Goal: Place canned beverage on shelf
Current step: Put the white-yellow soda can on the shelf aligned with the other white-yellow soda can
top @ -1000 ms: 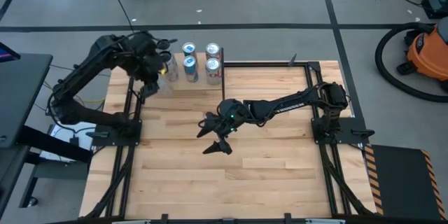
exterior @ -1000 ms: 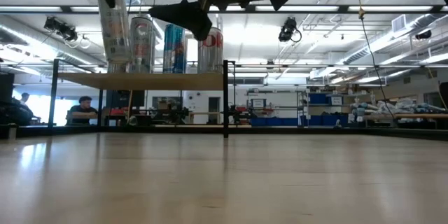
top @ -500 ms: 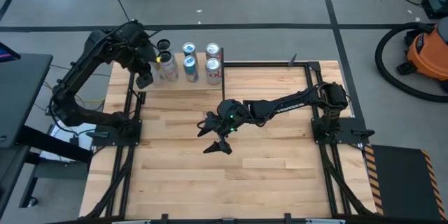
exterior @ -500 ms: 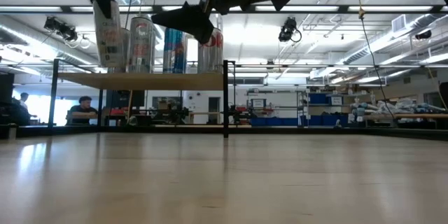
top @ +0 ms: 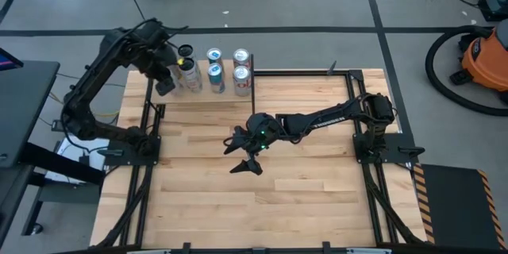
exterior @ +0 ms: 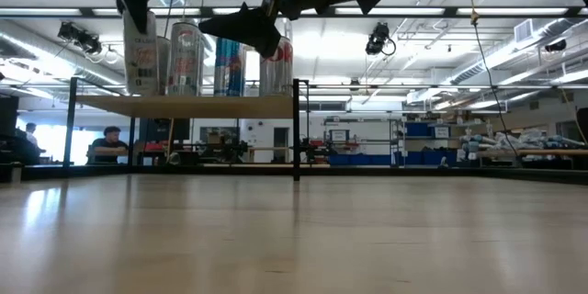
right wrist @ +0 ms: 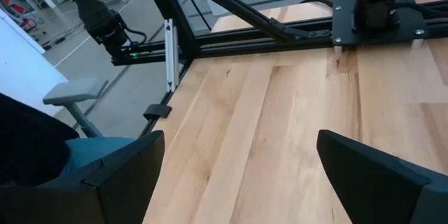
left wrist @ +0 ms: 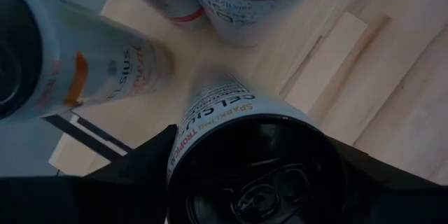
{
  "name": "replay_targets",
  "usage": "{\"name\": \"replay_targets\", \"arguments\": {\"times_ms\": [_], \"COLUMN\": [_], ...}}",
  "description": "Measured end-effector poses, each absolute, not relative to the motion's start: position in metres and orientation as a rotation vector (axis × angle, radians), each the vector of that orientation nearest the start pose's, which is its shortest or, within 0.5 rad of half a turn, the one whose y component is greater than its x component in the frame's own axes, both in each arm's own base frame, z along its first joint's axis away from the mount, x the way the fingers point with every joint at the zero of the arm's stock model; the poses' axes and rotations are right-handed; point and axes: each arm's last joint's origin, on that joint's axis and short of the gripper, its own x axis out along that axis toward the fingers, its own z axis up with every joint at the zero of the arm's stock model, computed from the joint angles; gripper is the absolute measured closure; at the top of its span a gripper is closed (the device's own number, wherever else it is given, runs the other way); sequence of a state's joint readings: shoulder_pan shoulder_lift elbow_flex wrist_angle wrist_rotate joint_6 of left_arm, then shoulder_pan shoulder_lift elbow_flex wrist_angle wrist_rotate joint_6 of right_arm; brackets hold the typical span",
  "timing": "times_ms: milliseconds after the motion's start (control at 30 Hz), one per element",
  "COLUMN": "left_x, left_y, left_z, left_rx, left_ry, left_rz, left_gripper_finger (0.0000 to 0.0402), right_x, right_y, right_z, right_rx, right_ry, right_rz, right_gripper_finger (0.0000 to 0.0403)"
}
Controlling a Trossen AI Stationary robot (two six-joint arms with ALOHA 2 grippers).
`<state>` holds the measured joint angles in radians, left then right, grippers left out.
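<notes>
Canned beverage (left wrist: pixel 245 161), long axis vertical with its top up, is clamped in the left gripper (top: pixel 164 78) fingers (left wrist: pixel 140 164) at the shelf (exterior: pixel 184 106) end, beside other cans (top: pixel 214 70); right gripper (top: pixel 248 159) hangs mid-desk (top: pixel 302 182), fingers spread

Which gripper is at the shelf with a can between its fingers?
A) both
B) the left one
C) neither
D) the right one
B: the left gripper is at the shelf with a can between its fingers, while the right gripper hangs open over the table's middle, holding nothing.
</notes>
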<state>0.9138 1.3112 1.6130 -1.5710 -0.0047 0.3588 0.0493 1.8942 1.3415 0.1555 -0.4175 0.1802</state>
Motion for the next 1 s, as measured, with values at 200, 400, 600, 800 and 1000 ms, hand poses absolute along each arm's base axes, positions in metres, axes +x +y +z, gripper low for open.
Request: {"name": "replay_targets", "arguments": {"times_ms": [200, 400, 600, 800, 1000], "left_x": [0.1233, 0.1191, 0.1191, 0.119, 0.1188], "left_y": [0.1606, 0.1634, 0.1635, 0.1636, 0.1634], "left_z": [0.3932, 0.3932, 0.3932, 0.3934, 0.3935], "left_rx": [-0.298, -0.322, -0.323, -0.318, -0.319], "left_ry": [1.293, 1.29, 1.288, 1.288, 1.288], "left_rz": [0.561, 0.591, 0.59, 0.59, 0.593], "left_gripper_finger": [0.0125, 0.0125, 0.0123, 0.0093, 0.0087], "right_x": [0.4296, 0.4296, 0.4296, 0.4296, 0.4296], "right_y": [0.0346, 0.0344, 0.0344, 0.0344, 0.0344], "right_z": [0.2396, 0.2396, 0.2395, 0.2395, 0.2395], "right_rx": [0.247, 0.247, 0.247, 0.25, 0.25], "right_ry": [0.437, 0.436, 0.437, 0.437, 0.437], "right_rz": [0.426, 0.425, 0.425, 0.423, 0.423], "right_gripper_finger": [0.002, 0.002, 0.002, 0.002, 0.002]}}
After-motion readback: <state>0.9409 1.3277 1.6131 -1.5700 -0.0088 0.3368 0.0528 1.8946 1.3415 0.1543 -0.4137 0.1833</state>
